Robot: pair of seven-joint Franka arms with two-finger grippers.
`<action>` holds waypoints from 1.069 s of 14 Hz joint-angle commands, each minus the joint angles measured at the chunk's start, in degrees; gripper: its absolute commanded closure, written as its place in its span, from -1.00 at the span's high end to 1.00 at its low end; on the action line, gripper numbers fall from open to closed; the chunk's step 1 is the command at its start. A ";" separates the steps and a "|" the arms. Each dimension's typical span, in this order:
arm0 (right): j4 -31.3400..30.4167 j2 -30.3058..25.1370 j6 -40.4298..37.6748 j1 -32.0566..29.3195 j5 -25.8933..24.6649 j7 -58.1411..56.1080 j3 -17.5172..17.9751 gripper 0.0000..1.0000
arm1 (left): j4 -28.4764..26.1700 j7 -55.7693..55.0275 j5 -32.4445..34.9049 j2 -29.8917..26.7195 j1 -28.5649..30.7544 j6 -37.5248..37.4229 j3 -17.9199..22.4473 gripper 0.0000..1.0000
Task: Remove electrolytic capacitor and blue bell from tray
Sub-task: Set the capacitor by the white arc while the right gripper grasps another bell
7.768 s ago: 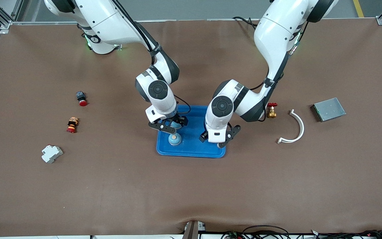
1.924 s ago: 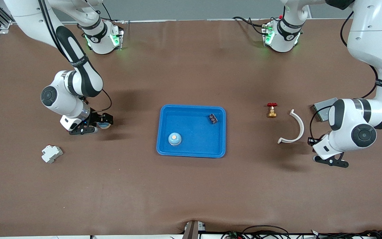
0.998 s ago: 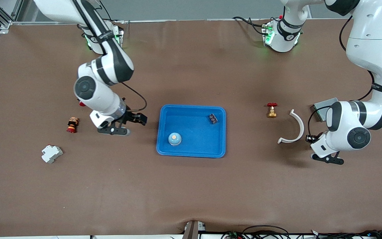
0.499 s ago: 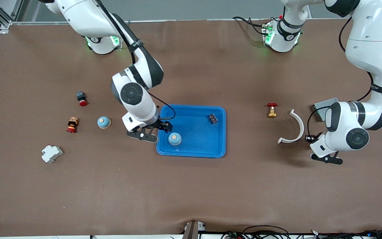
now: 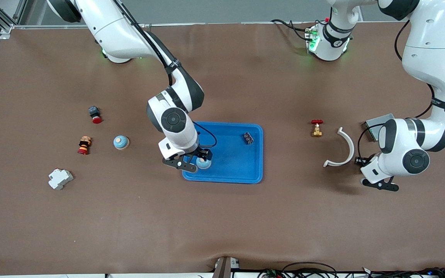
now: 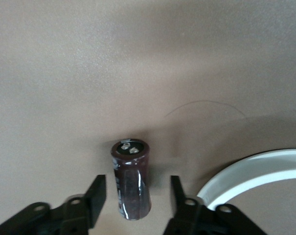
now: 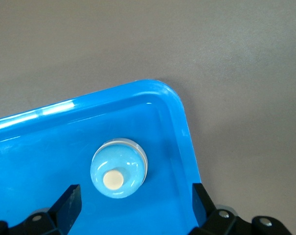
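Observation:
A light blue bell point(image 5: 204, 163) with a cream button sits in the blue tray point(image 5: 226, 179), near the corner toward the right arm's end and nearer the front camera. My right gripper point(image 5: 194, 161) hangs just over it, open; in the right wrist view the bell point(image 7: 118, 169) lies ahead of the spread gripper point(image 7: 134, 196). My left gripper point(image 5: 379, 183) is low over the table near the left arm's end, open around a dark brown capacitor point(image 6: 130, 178) that its fingers point(image 6: 95, 188) do not touch. The capacitor is hidden in the front view.
A second blue bell point(image 5: 121, 142) is on the table toward the right arm's end, with two red-capped buttons point(image 5: 95, 114) point(image 5: 84, 145) and a white breaker point(image 5: 60, 178). A small dark part point(image 5: 248, 138) lies in the tray. A red-handled valve point(image 5: 316, 128), a white curved clip point(image 5: 345, 148) and a grey box point(image 5: 375, 124) lie by the left gripper.
My right gripper has moved from the tray's edge to over the bell in the tray, after leaving the other bell on the table. The left arm has moved from over the tray out to the capacitor.

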 commanded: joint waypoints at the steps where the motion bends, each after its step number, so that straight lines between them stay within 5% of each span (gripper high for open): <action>1: 3.09 2.62 -0.49 0.96 -2.49 3.24 -0.63 1.00 | 0.20 -0.49 0.43 -0.93 0.48 -0.02 -0.47 1.00; 5: 5.99 6.40 1.62 1.75 -3.19 4.99 -0.72 1.00 | 0.81 -2.84 0.07 -6.45 0.31 -4.57 -0.73 1.00; 10: 8.63 9.75 1.97 2.54 -5.12 8.07 -0.72 1.00 | 13.63 -9.87 -5.81 -8.75 -0.66 -22.59 -2.66 1.00; 15: 9.33 10.63 2.94 2.89 -5.21 8.43 -0.72 1.00 | 15.32 -24.62 -9.85 -13.32 -0.66 -24.55 -6.61 1.00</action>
